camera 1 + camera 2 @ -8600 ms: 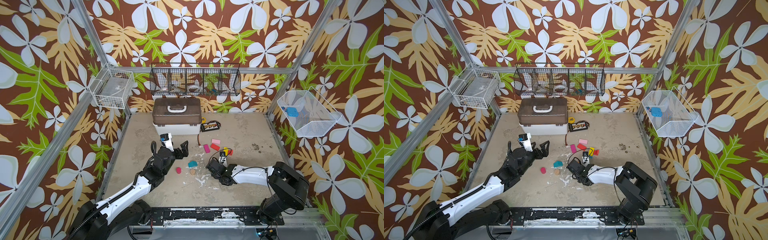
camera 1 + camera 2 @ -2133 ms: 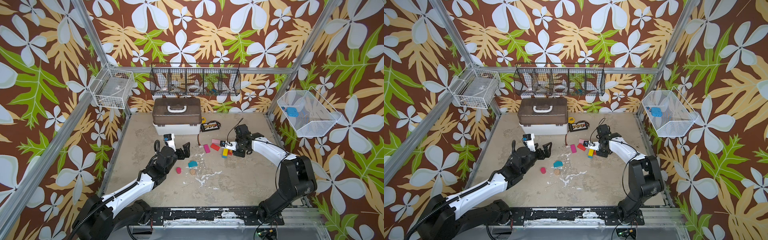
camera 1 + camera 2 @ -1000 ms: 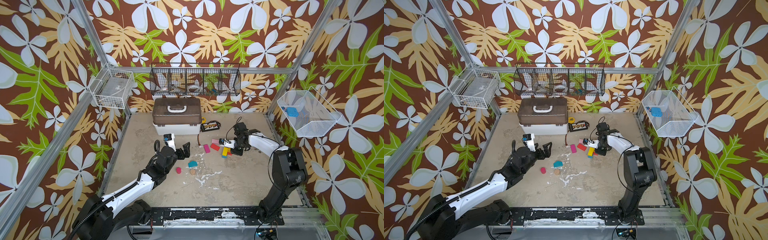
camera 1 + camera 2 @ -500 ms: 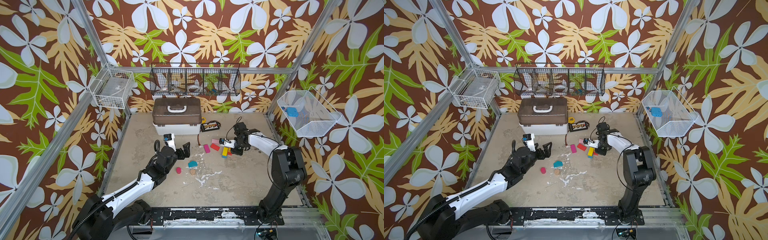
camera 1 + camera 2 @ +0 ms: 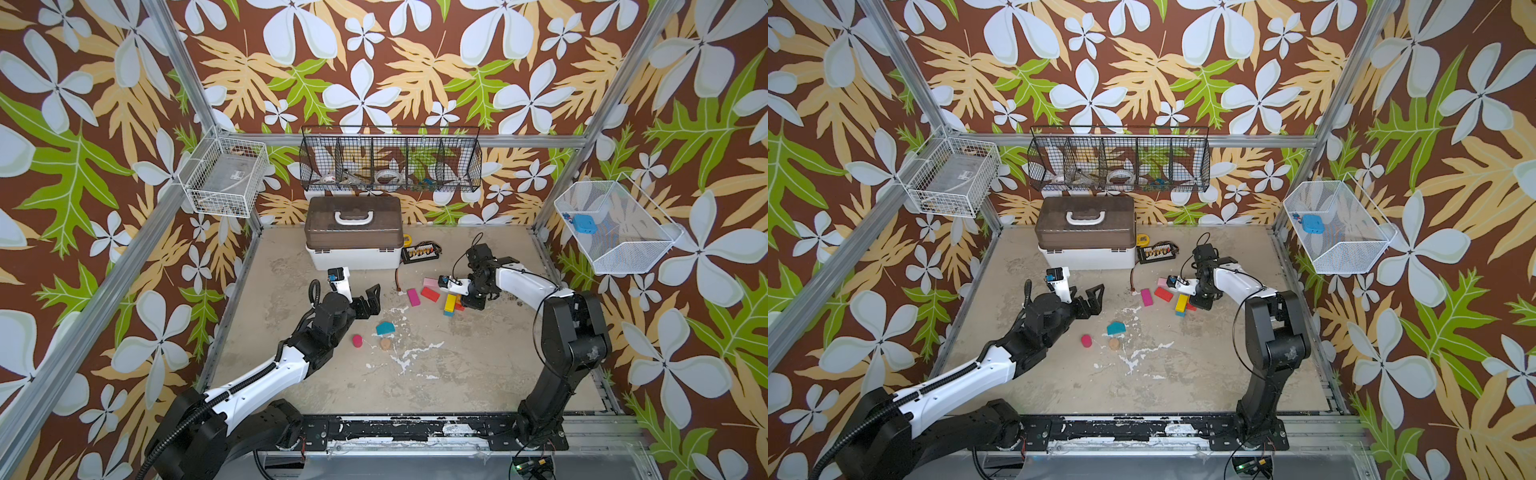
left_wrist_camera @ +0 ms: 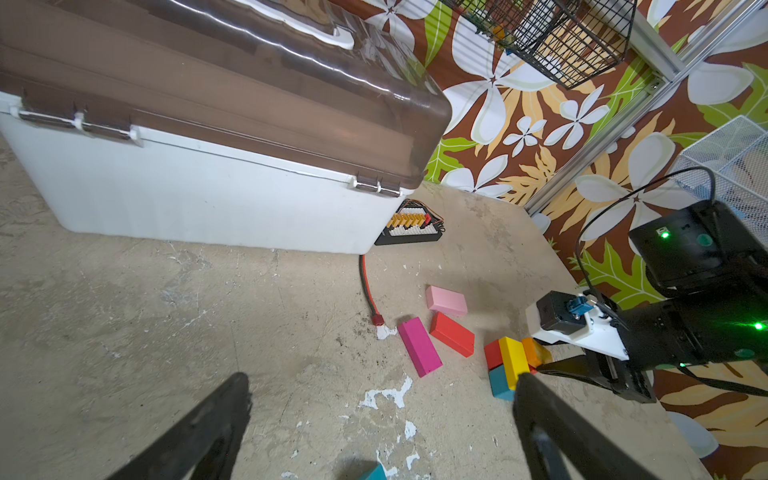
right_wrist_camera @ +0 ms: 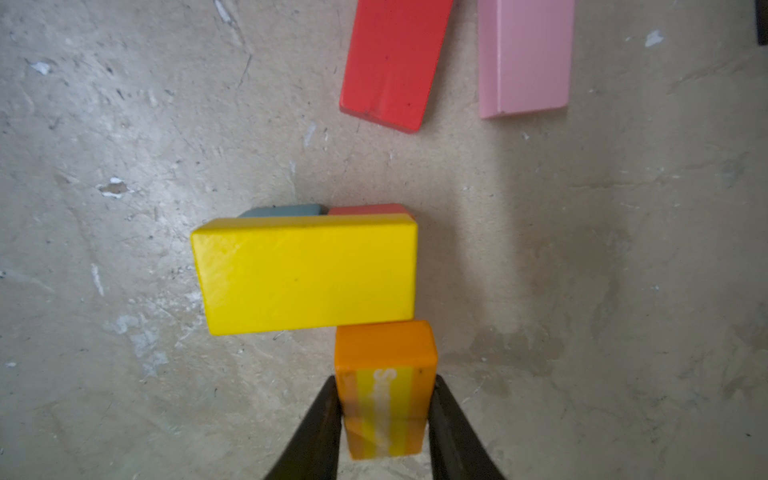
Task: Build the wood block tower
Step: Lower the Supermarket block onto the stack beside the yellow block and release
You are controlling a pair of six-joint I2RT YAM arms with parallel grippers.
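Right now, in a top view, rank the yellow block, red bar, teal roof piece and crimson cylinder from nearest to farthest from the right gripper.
1. yellow block, directly beside the right gripper, on its left.
2. red bar, lying flat farther left.
3. teal roof piece, mid-table, toward the front.
4. crimson cylinder, leftmost.

I watched the left arm (image 5: 266, 374) and right arm (image 5: 525, 286): white shells between black joints, black cables looping alongside. The left tool (image 6: 382, 377) and right tool (image 7: 384, 380) had slim black fingers and white camera brackets.
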